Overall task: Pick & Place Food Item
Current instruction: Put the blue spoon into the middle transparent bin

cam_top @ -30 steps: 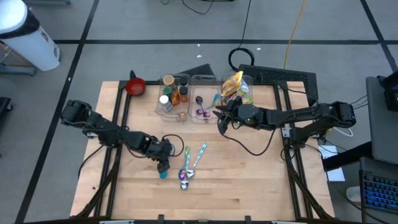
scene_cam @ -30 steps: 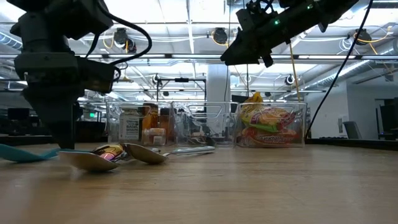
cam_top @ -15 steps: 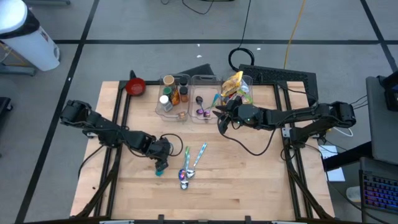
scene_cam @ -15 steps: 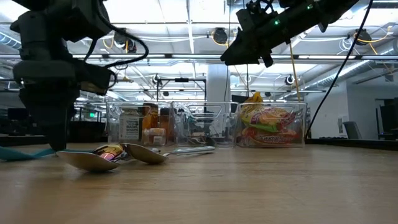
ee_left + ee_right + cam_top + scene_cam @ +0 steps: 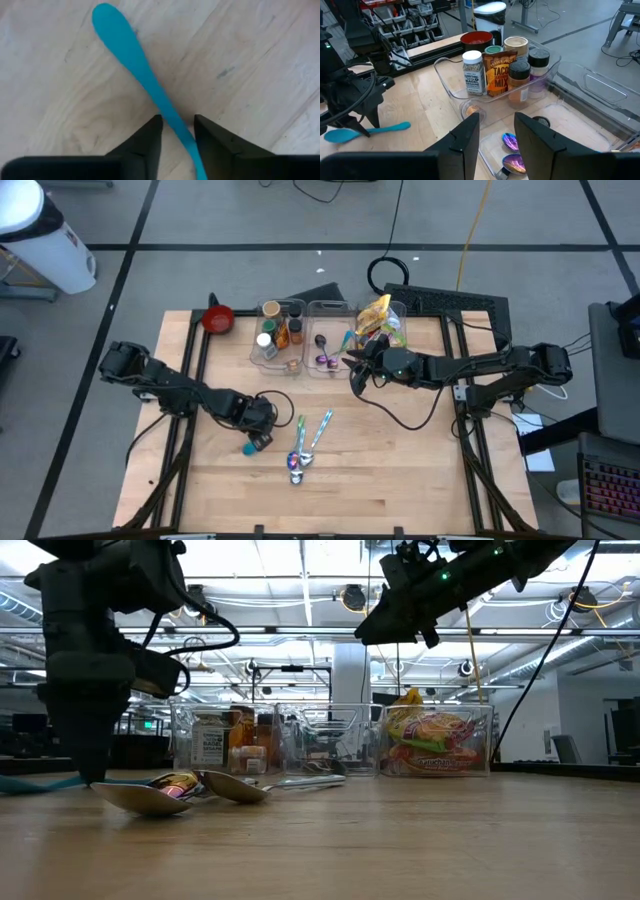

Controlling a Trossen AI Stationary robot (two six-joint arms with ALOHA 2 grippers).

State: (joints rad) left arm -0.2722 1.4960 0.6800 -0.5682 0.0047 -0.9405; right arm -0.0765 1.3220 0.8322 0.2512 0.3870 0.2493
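Note:
A teal spoon (image 5: 250, 447) lies on the wooden table (image 5: 400, 470), left of three metal spoons (image 5: 305, 448). One of those spoons has a colourful bowl. My left gripper (image 5: 262, 436) stands over the teal spoon's handle, fingers pointing down, closing on it. My right gripper (image 5: 352, 370) hovers open and empty high over the clear bins; its fingers (image 5: 470, 130) show a gap in the right wrist view. The right bin (image 5: 380, 320) holds snack bags. My left gripper is closing its two fingers on the teal spoon's handle (image 5: 172, 117), toward the end near the bowl. The fingers come from above, pointing down, and lie across the handle. The spoon's bowl (image 5: 112, 25) lies flat on the wood.
Three clear bins stand in a row at the far side: spice jars (image 5: 275, 332), spoons, snack bags. A red bowl (image 5: 218, 319) stands at the far left. Cables run over the table by both arms. Bare wood lies along the near edge.
My left gripper has shifted a little toward the table's far edge and turned. The teal spoon has slid on the wood with it, its bowl swinging from the near side toward the table's left. My right arm has kept still.

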